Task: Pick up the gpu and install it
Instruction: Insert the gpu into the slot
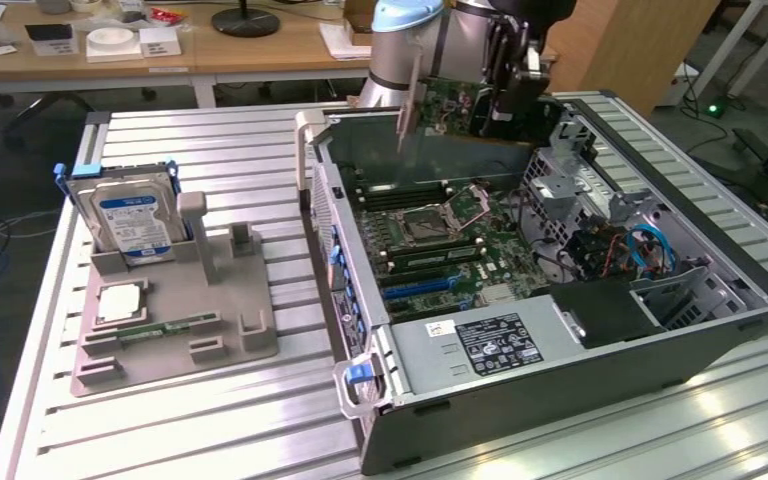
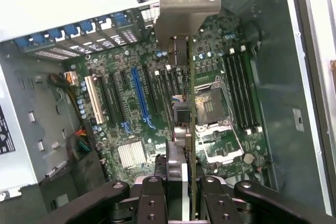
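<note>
Status, going from the exterior view's left, everything placed against the PC case [image 1: 704, 330]:

- Off the case's left side: grey parts fixture [image 1: 244, 345]. The hard drive [image 1: 128, 215] stands upright in it, and a CPU [image 1: 117, 303] and a memory stick [image 1: 171, 328] lie flat on it. No card is in the fixture, so the pick looks done.
- Inside the case: the motherboard [image 1: 438, 250] is exposed and the power supply [image 1: 491, 345] sits at the near end. In the wrist view the blue PCIe slot [image 2: 140, 98] and the black slots beside it are bare, and the CPU socket [image 2: 212, 108] is open.
- Above the case's far end: the gripper [image 1: 511, 105] holds the gpu [image 1: 451, 108]. The jaws are narrow and clamped across the card's thickness. The wrist view shows the card edge-on [image 2: 184, 129] between the fingers [image 2: 157, 192], with its metal bracket [image 2: 181, 3] at the end away from the gripper.
- The gpu hangs in the air over the motherboard, clear of the board, and is not in any slot.
- I can't tell which slot it lines up with.

Judgement: the pick is complete and the carry to the case is done. The install is not done, since the card is neither seated nor touching a slot.
</note>
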Action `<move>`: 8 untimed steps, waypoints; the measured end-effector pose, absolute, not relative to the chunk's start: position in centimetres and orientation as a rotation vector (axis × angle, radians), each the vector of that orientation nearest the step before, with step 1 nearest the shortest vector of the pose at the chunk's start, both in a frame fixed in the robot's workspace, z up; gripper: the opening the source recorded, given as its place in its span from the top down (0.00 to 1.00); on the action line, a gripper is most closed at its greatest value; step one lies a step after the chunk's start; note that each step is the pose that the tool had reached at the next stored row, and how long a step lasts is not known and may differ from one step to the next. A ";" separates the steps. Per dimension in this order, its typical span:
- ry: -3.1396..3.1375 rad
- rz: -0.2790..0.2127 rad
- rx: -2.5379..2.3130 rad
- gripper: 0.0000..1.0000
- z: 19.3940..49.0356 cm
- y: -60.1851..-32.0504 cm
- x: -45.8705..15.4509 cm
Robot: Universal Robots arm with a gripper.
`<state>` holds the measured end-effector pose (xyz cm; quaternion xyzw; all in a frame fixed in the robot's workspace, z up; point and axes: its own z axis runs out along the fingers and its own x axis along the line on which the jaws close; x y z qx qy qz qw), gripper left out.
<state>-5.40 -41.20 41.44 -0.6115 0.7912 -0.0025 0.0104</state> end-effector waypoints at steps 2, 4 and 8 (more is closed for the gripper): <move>2.445 -0.007 -1.939 0.72 41.4 -41.2 -5.4; 2.422 -0.007 -1.967 0.72 41.4 -41.2 -5.4; 2.373 -0.006 -2.026 0.72 41.4 -41.2 -5.4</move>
